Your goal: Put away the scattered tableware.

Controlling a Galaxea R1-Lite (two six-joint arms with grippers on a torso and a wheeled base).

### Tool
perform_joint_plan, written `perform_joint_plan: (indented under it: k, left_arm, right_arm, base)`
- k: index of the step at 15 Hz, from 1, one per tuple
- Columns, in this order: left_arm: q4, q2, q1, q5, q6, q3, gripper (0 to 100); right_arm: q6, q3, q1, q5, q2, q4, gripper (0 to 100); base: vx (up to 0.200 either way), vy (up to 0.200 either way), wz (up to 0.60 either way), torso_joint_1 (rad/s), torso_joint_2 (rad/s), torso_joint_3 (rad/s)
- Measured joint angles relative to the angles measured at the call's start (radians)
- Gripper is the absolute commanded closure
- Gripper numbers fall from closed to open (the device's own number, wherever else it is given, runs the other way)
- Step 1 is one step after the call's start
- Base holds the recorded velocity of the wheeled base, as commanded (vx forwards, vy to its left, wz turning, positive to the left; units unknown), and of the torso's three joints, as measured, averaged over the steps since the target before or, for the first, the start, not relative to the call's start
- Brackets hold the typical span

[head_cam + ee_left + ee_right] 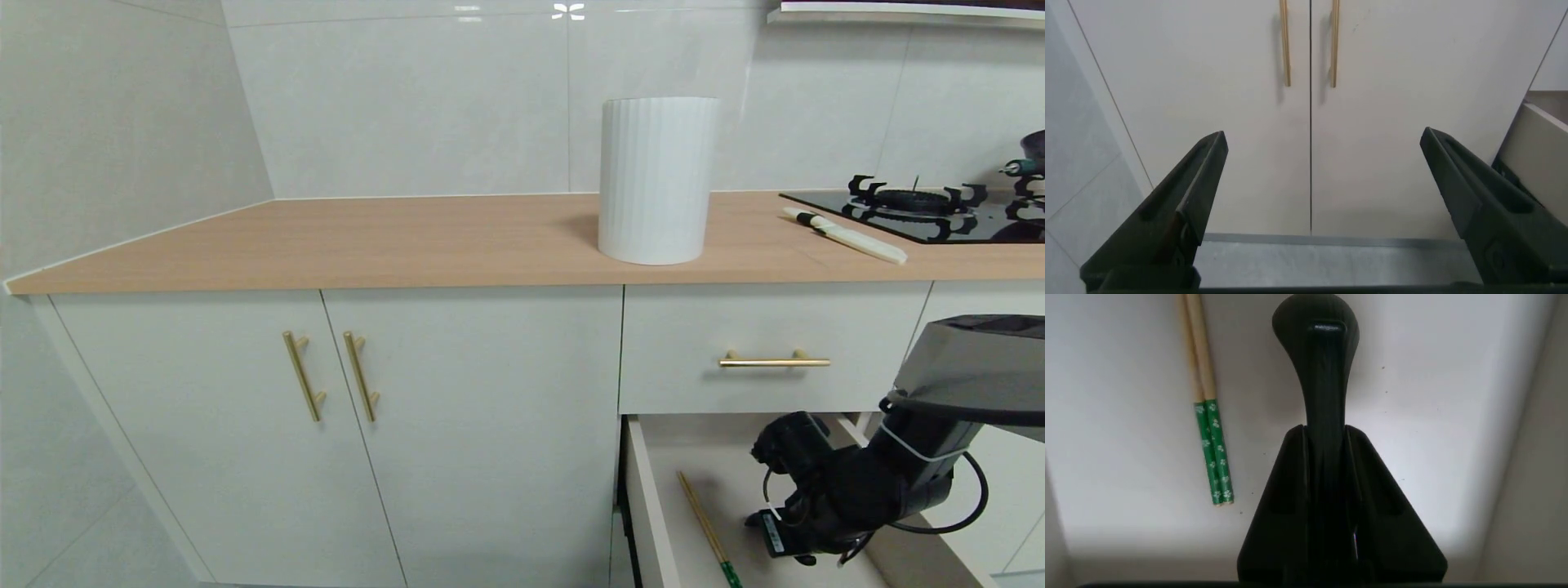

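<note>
Clamping a black utensil (1319,359), round-ended and probably a spoon, the right claw (1324,449) has its fingers together on the handle and hangs low inside the open drawer (653,490). A pair of chopsticks (1208,416) with green patterned ends lies on the drawer floor just beside it. The left claw (1323,140) is spread wide and empty, facing the cabinet doors (1388,122). Up on the counter (408,237) a pale knife-like piece (849,235) waits near the hob (914,212), not yet put away, with a ribbed white canister (658,180) to its left. Letting go from too high could bounce the utensil onto the chopsticks and knock them askew; lifting out carelessly could clip the drawer wall. No brand or writing is legible; the chopsticks carry only small pale motifs.
</note>
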Motion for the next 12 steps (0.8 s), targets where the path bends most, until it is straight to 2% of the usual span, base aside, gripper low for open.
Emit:
perform_joint_plan:
  k: [5, 11, 12]
  left_arm:
    - [0.0, 0.0, 0.0, 0.0, 0.0, 0.0, 0]
    - [0.0, 0.0, 0.0, 0.0, 0.0, 0.0, 0]
    - [0.0, 0.0, 0.0, 0.0, 0.0, 0.0, 0]
  right_arm:
    - [0.007, -0.008, 0.009, -0.041, 0.026, -0.003, 100]
    - [0.017, -0.009, 0.011, -0.045, 0.036, -0.005, 100]
    - [0.017, -0.009, 0.011, -0.045, 0.036, -0.004, 0]
  base:
    - [0.0, 0.0, 0.0, 0.0, 0.0, 0.0]
    - [0.0, 0.0, 0.0, 0.0, 0.0, 0.0]
    - [0.0, 0.0, 0.0, 0.0, 0.0, 0.0]
